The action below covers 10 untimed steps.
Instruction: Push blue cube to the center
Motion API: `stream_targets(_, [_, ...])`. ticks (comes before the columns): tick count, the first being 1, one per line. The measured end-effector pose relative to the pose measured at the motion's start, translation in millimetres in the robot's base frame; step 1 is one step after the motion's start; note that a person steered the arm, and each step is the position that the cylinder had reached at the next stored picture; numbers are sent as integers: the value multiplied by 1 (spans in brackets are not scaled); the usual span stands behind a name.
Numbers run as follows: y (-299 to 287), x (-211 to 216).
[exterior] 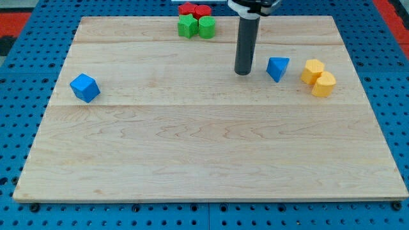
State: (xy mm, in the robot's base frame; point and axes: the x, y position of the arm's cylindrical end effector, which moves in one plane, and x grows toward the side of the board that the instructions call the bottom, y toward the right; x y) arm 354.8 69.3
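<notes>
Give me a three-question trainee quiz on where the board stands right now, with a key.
1. True or false: my tip touches the blue cube.
2. Which block lies nearest my tip? A) blue triangular block B) green blocks C) yellow blocks
3. Fill in: the blue cube sits near the view's ____ edge of the wooden board.

Key: 1 false, it sits far off; 2 A, just to the view's right of my tip; 3 left.
</notes>
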Motion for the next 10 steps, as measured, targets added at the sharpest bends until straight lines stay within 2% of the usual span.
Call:
stream_targets(3, [75, -4])
stream_targets(4, [82, -3])
stream_targets(5, [49, 1])
stream_targets(7, [-67, 85])
stream_targets(8, [-146, 118])
stream_targets(9, [-263, 123])
stream_targets(10, [-373, 108])
